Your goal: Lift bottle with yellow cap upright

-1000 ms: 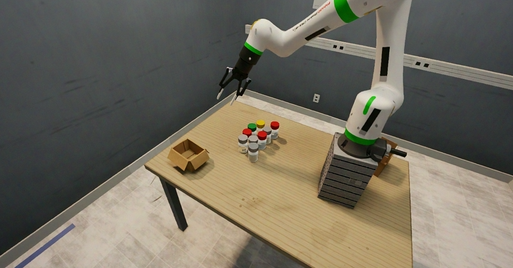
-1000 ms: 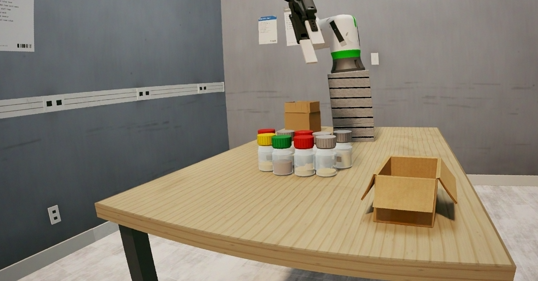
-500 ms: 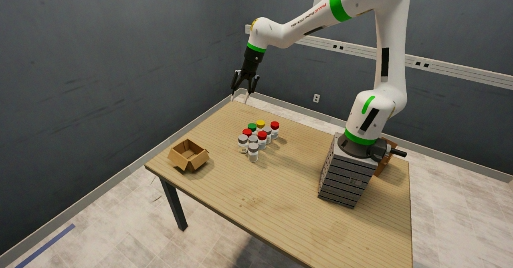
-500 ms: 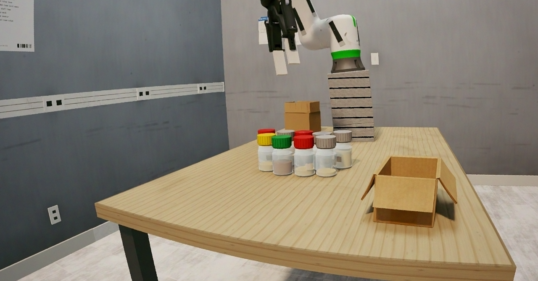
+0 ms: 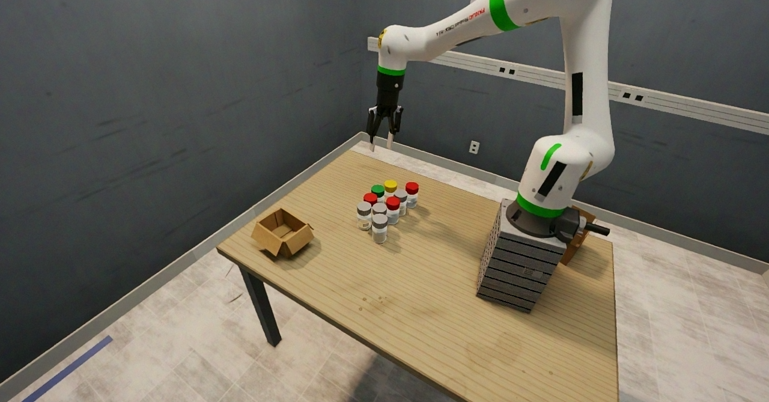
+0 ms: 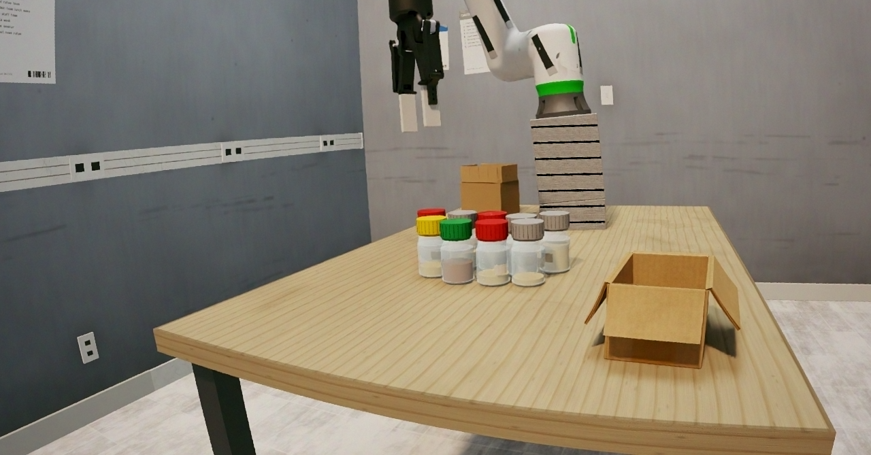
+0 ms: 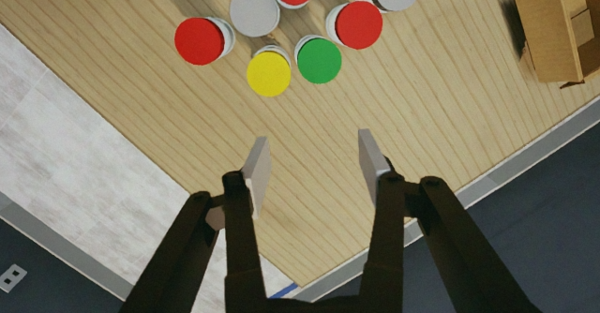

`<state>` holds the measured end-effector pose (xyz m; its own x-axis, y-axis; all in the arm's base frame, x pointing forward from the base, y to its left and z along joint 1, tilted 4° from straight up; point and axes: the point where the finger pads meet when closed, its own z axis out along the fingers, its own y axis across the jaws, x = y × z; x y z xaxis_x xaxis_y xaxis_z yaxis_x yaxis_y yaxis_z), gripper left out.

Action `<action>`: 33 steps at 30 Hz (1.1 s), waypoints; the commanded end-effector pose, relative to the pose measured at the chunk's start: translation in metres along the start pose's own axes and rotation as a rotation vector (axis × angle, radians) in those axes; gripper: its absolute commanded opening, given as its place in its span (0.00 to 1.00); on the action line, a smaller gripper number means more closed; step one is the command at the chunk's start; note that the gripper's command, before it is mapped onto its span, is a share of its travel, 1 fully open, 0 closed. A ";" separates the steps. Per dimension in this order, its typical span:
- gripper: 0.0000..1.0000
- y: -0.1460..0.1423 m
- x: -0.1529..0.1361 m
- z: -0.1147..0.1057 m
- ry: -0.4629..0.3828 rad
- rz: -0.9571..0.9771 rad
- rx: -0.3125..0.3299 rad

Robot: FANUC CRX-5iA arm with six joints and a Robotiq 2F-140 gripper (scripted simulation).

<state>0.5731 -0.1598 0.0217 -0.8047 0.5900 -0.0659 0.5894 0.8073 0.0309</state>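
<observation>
Place: lab or test cell | Evidence: arm pedestal (image 5: 518, 270) on table (image 5: 430, 313), wall raceway (image 6: 182, 155), posted sheets (image 6: 25, 26)
</observation>
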 end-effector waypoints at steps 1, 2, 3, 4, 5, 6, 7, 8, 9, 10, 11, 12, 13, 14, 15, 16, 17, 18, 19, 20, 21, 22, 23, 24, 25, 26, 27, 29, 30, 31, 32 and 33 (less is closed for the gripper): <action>0.51 -0.034 -0.007 0.003 0.018 -0.063 0.080; 0.51 -0.034 -0.007 0.003 0.018 -0.063 0.080; 0.51 -0.034 -0.007 0.003 0.018 -0.063 0.080; 0.51 -0.034 -0.007 0.003 0.018 -0.063 0.080; 0.51 -0.034 -0.007 0.003 0.018 -0.063 0.080; 0.51 -0.034 -0.007 0.003 0.018 -0.063 0.080; 0.51 -0.032 -0.006 0.014 0.013 -0.055 0.070; 0.51 -0.033 -0.006 0.026 0.014 -0.056 0.071; 0.51 -0.035 -0.006 0.038 0.014 -0.057 0.072; 0.51 -0.036 -0.006 0.050 0.015 -0.058 0.074; 0.51 -0.037 -0.006 0.062 0.015 -0.059 0.075; 0.51 -0.038 -0.006 0.074 0.016 -0.060 0.076; 0.51 -0.040 -0.006 0.087 0.016 -0.061 0.077; 0.51 -0.041 -0.005 0.099 0.017 -0.061 0.078; 0.51 -0.042 -0.005 0.111 0.017 -0.062 0.079; 0.51 -0.044 -0.005 0.123 0.018 -0.063 0.081; 0.51 -0.044 -0.005 0.123 0.018 -0.063 0.081; 0.51 -0.044 -0.005 0.123 0.018 -0.063 0.081; 0.51 -0.044 -0.005 0.123 0.018 -0.063 0.081; 0.51 -0.044 -0.005 0.123 0.018 -0.063 0.081; 0.51 -0.044 -0.005 0.123 0.018 -0.063 0.081; 0.51 -0.044 -0.005 0.123 0.018 -0.063 0.081; 0.51 -0.044 -0.005 0.123 0.018 -0.063 0.081; 0.51 -0.043 -0.003 0.119 0.019 -0.063 0.080; 0.51 -0.043 -0.004 0.119 0.019 -0.063 0.080; 0.51 -0.044 -0.004 0.119 0.018 -0.063 0.080; 0.51 -0.044 -0.004 0.120 0.018 -0.063 0.080; 0.51 -0.044 -0.005 0.121 0.018 -0.063 0.080; 0.51 -0.044 -0.005 0.121 0.018 -0.063 0.081; 0.51 -0.044 -0.005 0.122 0.018 -0.063 0.081; 0.51 -0.044 -0.005 0.122 0.018 -0.063 0.081; 0.51 -0.044 -0.006 0.122 0.017 -0.063 0.081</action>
<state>0.5595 -0.1994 -0.1015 -0.8414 0.5385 -0.0456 0.5404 0.8397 -0.0536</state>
